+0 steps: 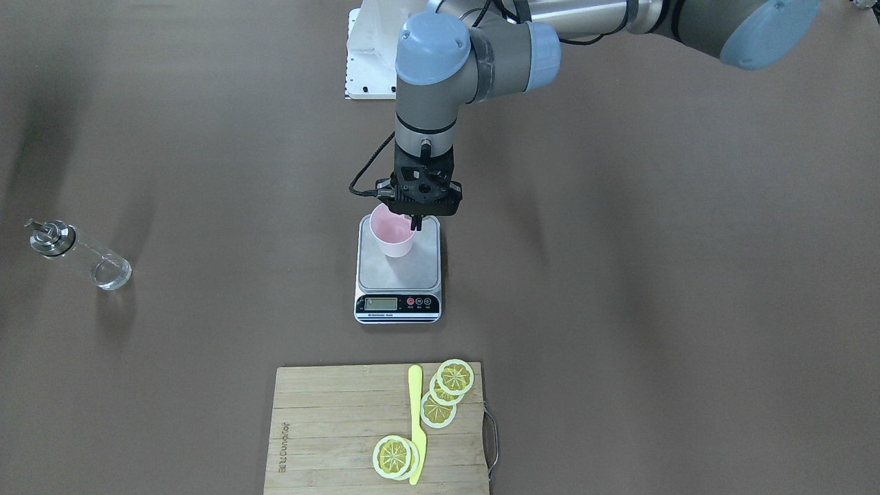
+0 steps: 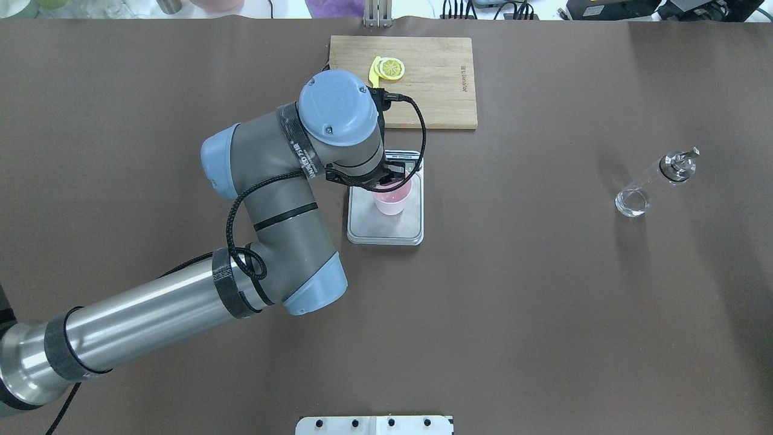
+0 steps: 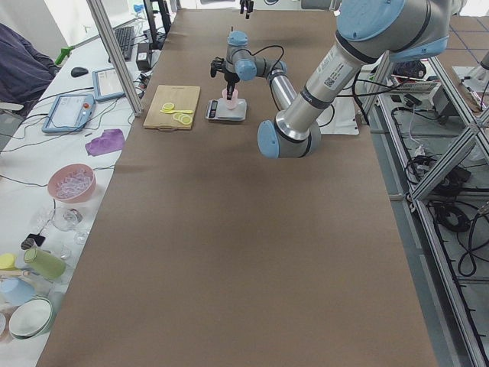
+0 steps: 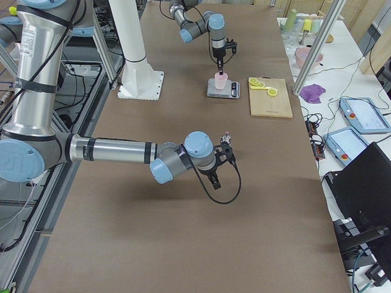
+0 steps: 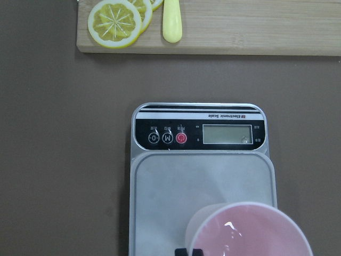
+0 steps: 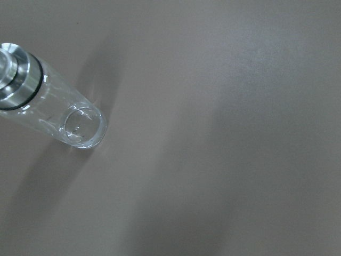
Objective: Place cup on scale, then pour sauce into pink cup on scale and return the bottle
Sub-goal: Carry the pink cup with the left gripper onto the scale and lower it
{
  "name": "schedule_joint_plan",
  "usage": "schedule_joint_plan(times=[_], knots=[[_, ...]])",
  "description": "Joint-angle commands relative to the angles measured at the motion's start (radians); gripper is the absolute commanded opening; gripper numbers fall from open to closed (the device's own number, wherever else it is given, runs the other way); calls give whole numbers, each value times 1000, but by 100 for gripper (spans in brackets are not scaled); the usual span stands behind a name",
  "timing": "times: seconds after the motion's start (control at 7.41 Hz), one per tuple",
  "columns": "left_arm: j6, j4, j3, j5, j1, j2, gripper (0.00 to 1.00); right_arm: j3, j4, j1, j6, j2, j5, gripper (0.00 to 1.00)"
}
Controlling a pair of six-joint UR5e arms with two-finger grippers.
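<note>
While cup (image 1: 392, 237) tops scale (image 1: 405, 271), bottle (image 1: 82, 254) lies well apart.

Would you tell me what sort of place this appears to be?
Most likely a robotics lab staged for kitchen tasks: the left arm works over a brown-covered table, teach pendants lie beside it, and a scale and cutting board serve as props.

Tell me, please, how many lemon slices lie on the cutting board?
5 lemon slices: three overlapping at the cutting board's edge nearer the scale, two stacked by the yellow knife's other end. Others may hide underneath.
</note>
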Motion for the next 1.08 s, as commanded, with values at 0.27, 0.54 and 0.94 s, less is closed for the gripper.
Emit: schedule_joint_plan(times=[0.27,0.54,0.94], knots=[[2,-29,7,-1,-1,0,42,2,0,0,0,2,0,99],[2,-27,-26,0,-1,14,98,0,0,0,2,2,0,99],[31,-18,-78,-6,-14,17,98,2,0,0,3,2,0,99]])
